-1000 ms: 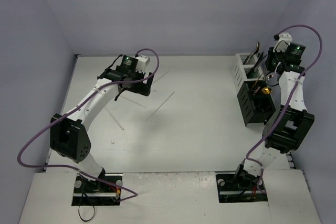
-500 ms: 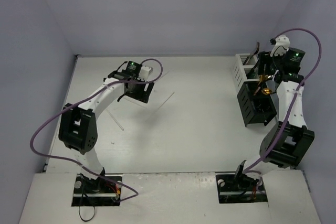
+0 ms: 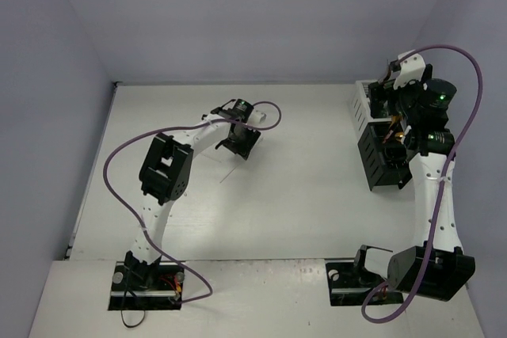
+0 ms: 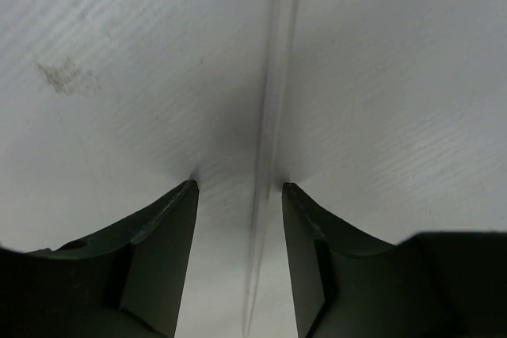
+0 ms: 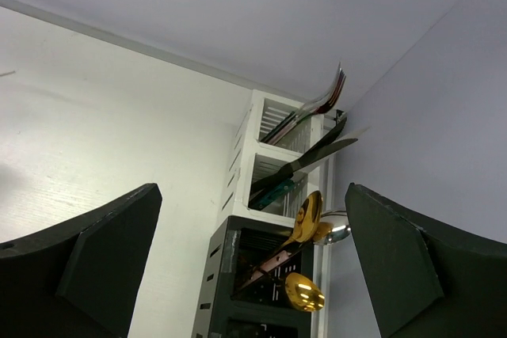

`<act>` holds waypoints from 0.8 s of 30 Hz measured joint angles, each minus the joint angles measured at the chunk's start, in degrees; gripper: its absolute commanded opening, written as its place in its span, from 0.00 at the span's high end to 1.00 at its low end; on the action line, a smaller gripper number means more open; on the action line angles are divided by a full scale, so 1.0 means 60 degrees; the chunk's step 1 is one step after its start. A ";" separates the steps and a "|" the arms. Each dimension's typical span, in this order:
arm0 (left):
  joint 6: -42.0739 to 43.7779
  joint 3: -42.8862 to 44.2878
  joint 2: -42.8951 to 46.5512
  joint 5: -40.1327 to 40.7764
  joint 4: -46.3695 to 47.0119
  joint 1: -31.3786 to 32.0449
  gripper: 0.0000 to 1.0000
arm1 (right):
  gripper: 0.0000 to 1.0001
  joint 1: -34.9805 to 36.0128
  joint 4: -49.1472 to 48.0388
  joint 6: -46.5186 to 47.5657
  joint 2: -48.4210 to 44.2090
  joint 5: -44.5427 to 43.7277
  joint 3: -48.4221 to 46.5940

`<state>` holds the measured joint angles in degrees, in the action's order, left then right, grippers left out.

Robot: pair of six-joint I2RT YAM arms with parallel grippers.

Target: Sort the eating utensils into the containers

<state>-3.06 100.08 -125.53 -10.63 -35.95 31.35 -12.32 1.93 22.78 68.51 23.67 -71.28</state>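
- The left claw [image 4: 238,187] is down at the white worktop [image 4: 119,53], jaws part-spread either side of one long thin pale chopstick [image 4: 273,100]; neither finger touches it.
- This chopstick is slim and translucent, lies flat, and is one of several left to sort.
- At the right edge, the white slotted rectangular holder [image 5: 269,128] and the black slotted holder [image 5: 218,275] adjoin and already carry black-handled knives [image 5: 305,160] and gold spoons [image 5: 307,215]; sorting appears mostly done.
- The right claw [image 5: 249,187] is wide and empty, facing the holders.

Left gripper [image 3: 240,146] down at table [image 3: 317,211]; right arm [image 3: 434,187] stands over white holder [image 3: 364,100], black holder [image 3: 383,165] adjoining.
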 measured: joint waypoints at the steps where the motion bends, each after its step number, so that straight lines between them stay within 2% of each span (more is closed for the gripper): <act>1: -0.0015 0.0210 -0.0148 0.0044 0.0082 0.0008 0.61 | 0.01 0.0000 0.0011 0.0013 -0.0037 0.0020 0.0047; 9: -0.0064 0.1249 -0.0854 0.0536 0.0174 0.0218 0.75 | 0.02 0.0000 0.0121 0.0203 -0.0107 0.0202 0.0159; 13: -0.0065 0.1310 -0.0915 0.0526 0.0256 0.0302 0.87 | 0.03 0.0000 0.0156 0.0326 -0.0144 0.0292 0.0167; 16: -0.0075 0.1310 -0.0922 0.0356 0.0270 0.0321 0.99 | 0.04 0.0000 0.0179 0.0459 -0.0220 0.0458 0.0171; 24: -0.0359 0.1114 -0.0775 0.0015 0.0323 0.0274 1.00 | 0.12 0.0144 0.0227 0.0612 -0.0530 0.1193 0.0171</act>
<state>-5.22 106.77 -130.18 -10.54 -34.01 32.99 -11.46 3.29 26.45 65.33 30.84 -70.26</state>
